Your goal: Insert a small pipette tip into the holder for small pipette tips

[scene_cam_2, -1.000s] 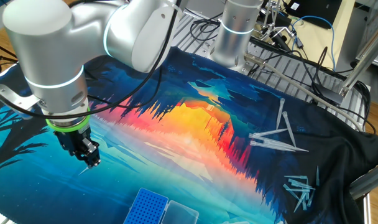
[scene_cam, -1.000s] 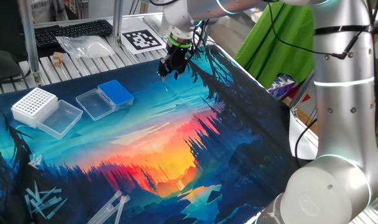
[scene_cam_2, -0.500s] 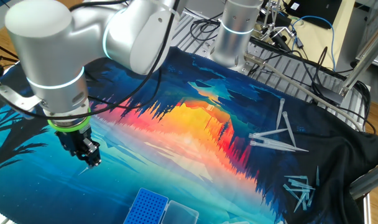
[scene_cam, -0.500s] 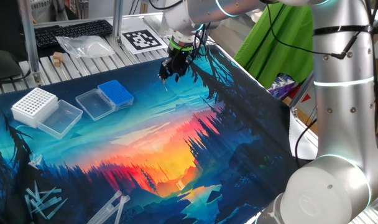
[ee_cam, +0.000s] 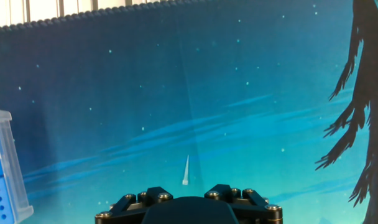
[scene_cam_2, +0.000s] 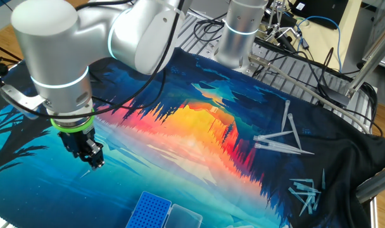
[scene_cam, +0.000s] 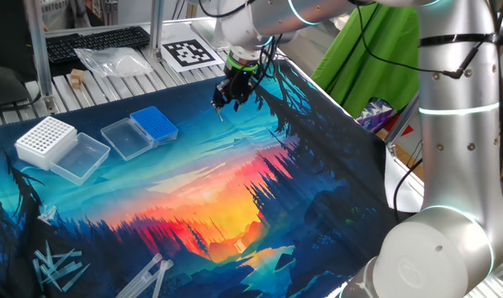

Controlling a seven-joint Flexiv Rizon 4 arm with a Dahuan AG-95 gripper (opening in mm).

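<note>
The holder for small pipette tips [scene_cam: 155, 122] is a blue rack with its clear lid [scene_cam: 126, 137] folded open beside it on the printed mat. The rack also shows at the bottom edge of the other fixed view [scene_cam_2: 151, 211] and at the left edge of the hand view [ee_cam: 1, 168]. My gripper [scene_cam: 221, 103] hangs just above the mat, to the right of the rack. It is open with nothing between its fingers [ee_cam: 229, 191]. A small pale pipette tip [ee_cam: 186, 170] lies flat on the mat directly below and ahead of the gripper [ee_cam: 188, 190].
A white rack [scene_cam: 45, 138] with bigger holes and its own clear lid [scene_cam: 80, 157] stands left of the blue one. Larger clear tips lie in piles [scene_cam: 57, 266] [scene_cam_2: 278, 139] [scene_cam_2: 304, 192]. A plastic bag [scene_cam: 115, 60] and a marker tag [scene_cam: 189, 52] sit beyond the mat.
The gripper has hardly moved above the mat. Its jaws have stayed open and the small tip has not moved.
</note>
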